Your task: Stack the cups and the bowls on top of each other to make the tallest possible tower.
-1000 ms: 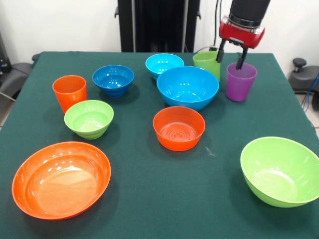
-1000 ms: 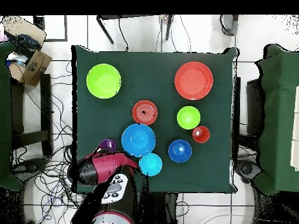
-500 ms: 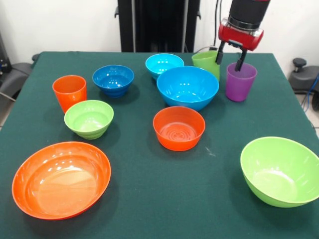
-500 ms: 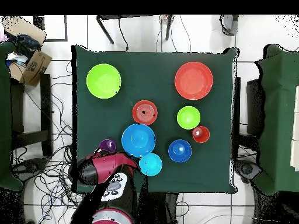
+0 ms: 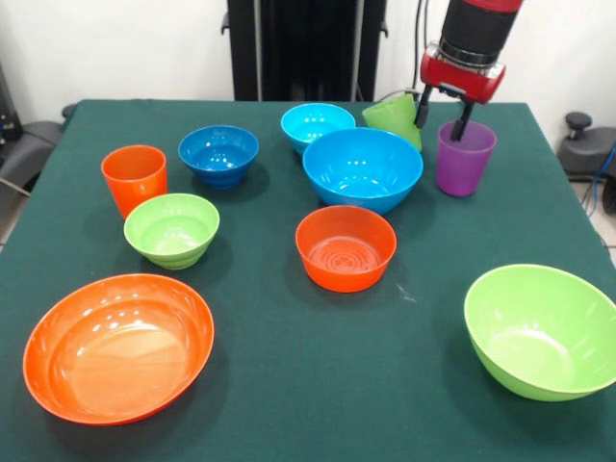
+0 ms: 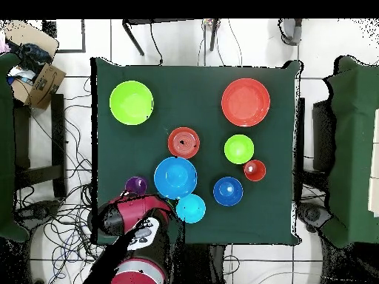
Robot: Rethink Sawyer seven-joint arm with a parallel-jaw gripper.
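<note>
My gripper point(image 5: 443, 115) hangs open at the table's far right, between two cups. One finger touches the lime green cup point(image 5: 393, 120), which leans over to the left. The other finger hangs at the rim of the upright purple cup point(image 5: 464, 159) point(image 6: 135, 184). An orange cup point(image 5: 134, 178) stands at the left. Bowls lie spread about: large light blue point(image 5: 363, 168), small light blue point(image 5: 318, 125), dark blue point(image 5: 218, 154), small orange point(image 5: 346, 247), small green point(image 5: 171, 229), large orange point(image 5: 117, 346) and large green point(image 5: 541, 330). No tower stands. From overhead the arm point(image 6: 129, 214) hides the gripper and the green cup.
The green tablecloth point(image 5: 289, 423) covers the whole table, with open cloth in front between the two large bowls. A cardboard box point(image 6: 33, 74) and cables lie on the floor beside the table.
The gripper has sunk slightly, and the lime green cup has tipped from upright to leaning left. The purple cup and the bowls have stayed put.
</note>
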